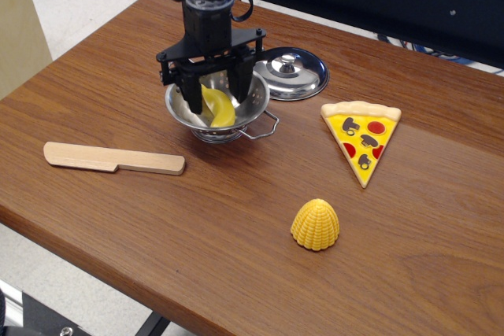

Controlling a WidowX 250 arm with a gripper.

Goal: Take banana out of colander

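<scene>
End effector (213,100) is lowered into colander (253,108) on bench (236,218), fingers narrowed w/ banana (218,108) between; firm grip can't be told.

Yellow banana (220,108), shiny steel colander (253,108), ribbed yellow corn (316,224), pale wooden knife (113,158), brown woodgrain table (236,218)

A wooden knife (114,158), steel lid (291,73), pizza slice (361,138) and yellow corn piece (316,224) lie on the table (441,218).

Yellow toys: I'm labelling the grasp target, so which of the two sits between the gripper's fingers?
The banana, smooth and curved inside the colander; the ribbed corn piece lies apart from the gripper.
</scene>
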